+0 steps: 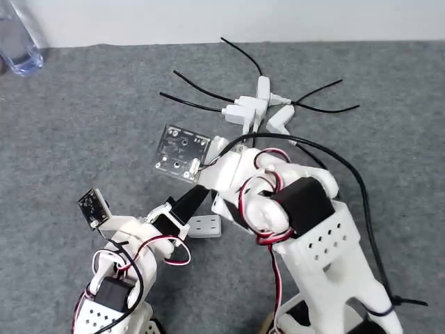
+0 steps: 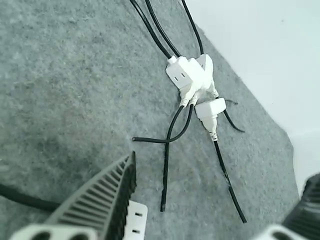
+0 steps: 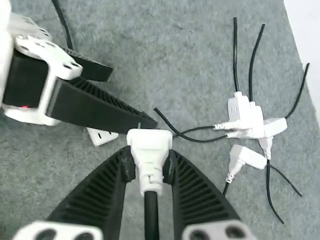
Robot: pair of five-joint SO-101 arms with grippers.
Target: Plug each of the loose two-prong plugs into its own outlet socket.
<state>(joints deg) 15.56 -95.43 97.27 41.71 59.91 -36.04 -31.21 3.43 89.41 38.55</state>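
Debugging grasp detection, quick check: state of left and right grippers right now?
Left gripper: open, holding nothing.
Right gripper: fingers closed on a white plug with a black cord.

Layout, table (image 1: 83, 125).
Cluster (image 1: 254, 108) of plugs and sockets lies mid-table toward the far edge. Nearer in, a plug (image 3: 149, 145) sits between the right gripper's (image 3: 149, 160) fingers. A lone socket (image 1: 205, 226) lies beside the left gripper (image 3: 134, 101), toward the near edge. Bottle (image 1: 17, 42) stands at the far-left corner.
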